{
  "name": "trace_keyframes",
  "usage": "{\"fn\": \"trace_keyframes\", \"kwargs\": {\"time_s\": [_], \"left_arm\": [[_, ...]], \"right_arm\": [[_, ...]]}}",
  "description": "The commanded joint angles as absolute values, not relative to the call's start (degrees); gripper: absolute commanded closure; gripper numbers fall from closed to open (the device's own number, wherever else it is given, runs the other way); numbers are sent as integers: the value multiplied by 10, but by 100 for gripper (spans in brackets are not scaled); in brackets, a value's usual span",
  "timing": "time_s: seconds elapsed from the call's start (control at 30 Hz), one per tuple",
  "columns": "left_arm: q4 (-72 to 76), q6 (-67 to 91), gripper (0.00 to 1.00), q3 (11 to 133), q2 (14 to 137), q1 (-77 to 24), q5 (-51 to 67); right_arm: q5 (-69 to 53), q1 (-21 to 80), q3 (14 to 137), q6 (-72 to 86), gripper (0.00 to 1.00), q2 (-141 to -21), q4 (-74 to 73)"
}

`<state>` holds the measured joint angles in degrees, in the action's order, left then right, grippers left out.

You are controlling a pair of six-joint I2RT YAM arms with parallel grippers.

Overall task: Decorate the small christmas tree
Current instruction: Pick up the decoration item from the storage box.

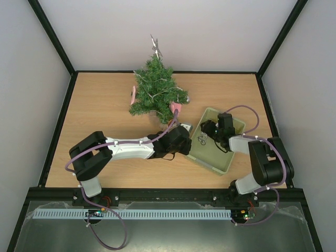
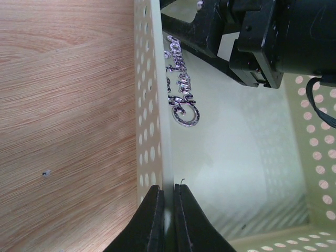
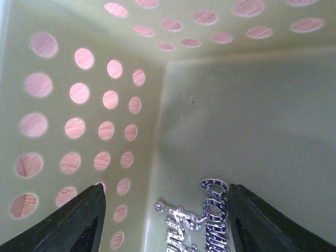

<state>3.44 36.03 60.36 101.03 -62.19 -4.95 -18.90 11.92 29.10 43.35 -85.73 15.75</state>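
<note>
On the table (image 1: pixel 105 105), the small christmas tree (image 1: pixel 156 89) is standing well beyond the left pincer (image 2: pixel 168 220), which is clamping narrow on the perforated tray (image 2: pixel 149 105) wall. The right pincer (image 3: pixel 165 189) is hanging wide inside the tray, straddling the silver script ornament (image 3: pixel 202 223). Closing here is risking the fingers skidding over the flat ornament, or nipping only an edge and dropping it.

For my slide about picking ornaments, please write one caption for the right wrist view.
Open right pincer flanks a silver script ornament in a perforated green basket.

Left jaws clamped — right jaws apart
</note>
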Motion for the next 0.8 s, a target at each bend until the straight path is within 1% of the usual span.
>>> {"fn": "trace_keyframes", "kwargs": {"time_s": [0.0,0.13,0.43,0.6,0.67,0.77], "left_arm": [[59,351,96,604,1006,-626,-51],[59,351,96,606,1009,-626,-50],[58,351,96,606,1010,-626,-51],[59,351,96,605,1012,-626,-50],[58,351,96,606,1012,-626,-49],[55,351,96,606,1009,-626,-52]], "right_arm": [[-247,119,265,463,36,-875,203],[-263,119,254,484,36,-838,225],[-291,119,243,510,38,-795,231],[-294,120,240,507,39,-792,227],[-263,119,248,500,40,-786,182],[-187,119,284,474,43,-774,63]]}}
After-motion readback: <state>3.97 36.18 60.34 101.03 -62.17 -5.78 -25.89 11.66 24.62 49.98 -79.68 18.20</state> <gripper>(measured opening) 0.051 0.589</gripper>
